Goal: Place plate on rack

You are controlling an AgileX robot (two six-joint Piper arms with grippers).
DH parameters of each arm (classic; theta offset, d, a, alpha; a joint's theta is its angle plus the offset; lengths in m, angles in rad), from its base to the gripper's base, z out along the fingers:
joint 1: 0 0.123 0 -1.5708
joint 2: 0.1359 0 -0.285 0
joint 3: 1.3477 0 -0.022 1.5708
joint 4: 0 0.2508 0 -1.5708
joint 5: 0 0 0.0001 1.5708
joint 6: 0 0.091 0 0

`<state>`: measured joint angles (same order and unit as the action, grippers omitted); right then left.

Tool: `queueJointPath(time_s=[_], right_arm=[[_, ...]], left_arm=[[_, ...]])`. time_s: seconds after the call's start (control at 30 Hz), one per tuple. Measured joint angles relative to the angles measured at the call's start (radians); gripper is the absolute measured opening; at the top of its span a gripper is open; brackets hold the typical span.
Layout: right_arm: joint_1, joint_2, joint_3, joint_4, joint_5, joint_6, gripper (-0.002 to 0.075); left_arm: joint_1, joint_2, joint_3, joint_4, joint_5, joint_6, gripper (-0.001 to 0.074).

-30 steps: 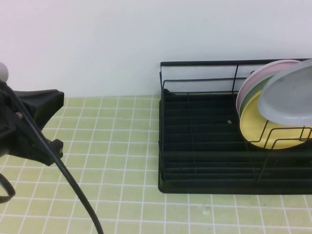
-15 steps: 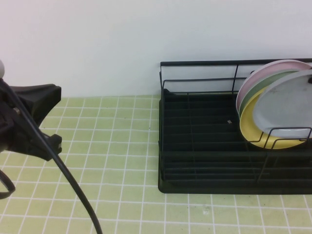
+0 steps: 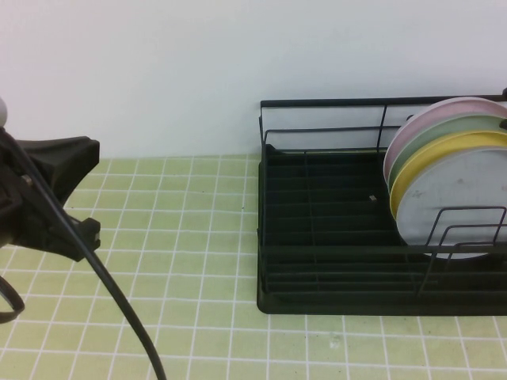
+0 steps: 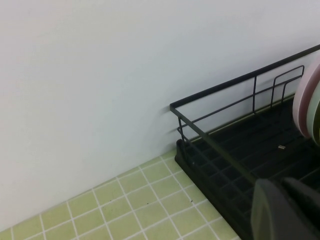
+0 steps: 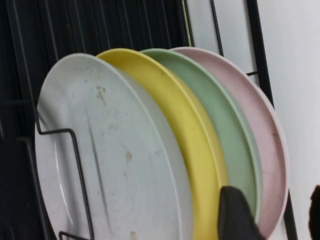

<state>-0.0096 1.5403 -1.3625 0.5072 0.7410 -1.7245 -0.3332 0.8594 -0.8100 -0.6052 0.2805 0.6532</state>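
grey plate (image 3: 451, 206) now in rack (image 3: 317, 103), off right gripper (image 5: 272, 210); left gripper (image 4: 287, 207) far left

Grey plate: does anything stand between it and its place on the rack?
Nothing visible: the grey plate stands in the rack, in front of the yellow plate. The right gripper is open beside the pink plate's rim; the left gripper, shut, is left of the rack.

The left arm (image 3: 43, 198) is a bulky matt black shell with angular edges; a thick black cable (image 3: 119, 305) curves down off it; a pale rounded knob (image 3: 3, 113) sits at its top; the left gripper (image 4: 283, 205), out on the left side, has smooth, rounded black fingers; the right gripper (image 5: 275, 212), off to the right, shows dark, blunt-tipped fingers (image 5: 236, 212).
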Motion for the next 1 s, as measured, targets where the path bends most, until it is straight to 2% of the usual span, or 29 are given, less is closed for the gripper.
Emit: queueJointPath(time_s=[0.1,0.17,0.23,0.33,0.47,0.67,1.0], right_arm=[[0.000,-0.021,0.000,0.003,-0.002,0.053,0.0316],[0.000,-0.057,0.000,0.016,-0.004,0.121,0.0284],[0.000,-0.103,0.000,0.022,-0.016,0.211,0.0189],[0.000,-0.202,0.000,0.022,-0.027,0.300,-0.0003],[0.000,-0.328,0.000,0.067,-0.051,0.449,0.0004],[0.000,-0.525,0.060,0.091,-0.052,0.785,0.0004],[0.000,-0.887,0.531,0.097,-0.052,0.804,0.0004]], left_arm=[[0.000,0.000,0.000,0.000,0.000,0.000,-0.0001],[0.000,-0.003,0.000,0.000,-0.008,0.010,-0.0001],[0.000,-0.027,0.010,0.000,-0.061,0.019,-0.0001],[0.000,-0.097,0.041,0.000,-0.193,0.036,-0.0001],[-0.002,-0.188,0.093,-0.002,-0.316,0.052,-0.0001],[-0.002,-0.283,0.206,-0.005,-0.316,0.046,-0.0001],[-0.002,-0.443,0.381,-0.013,-0.270,0.072,-0.0001]])
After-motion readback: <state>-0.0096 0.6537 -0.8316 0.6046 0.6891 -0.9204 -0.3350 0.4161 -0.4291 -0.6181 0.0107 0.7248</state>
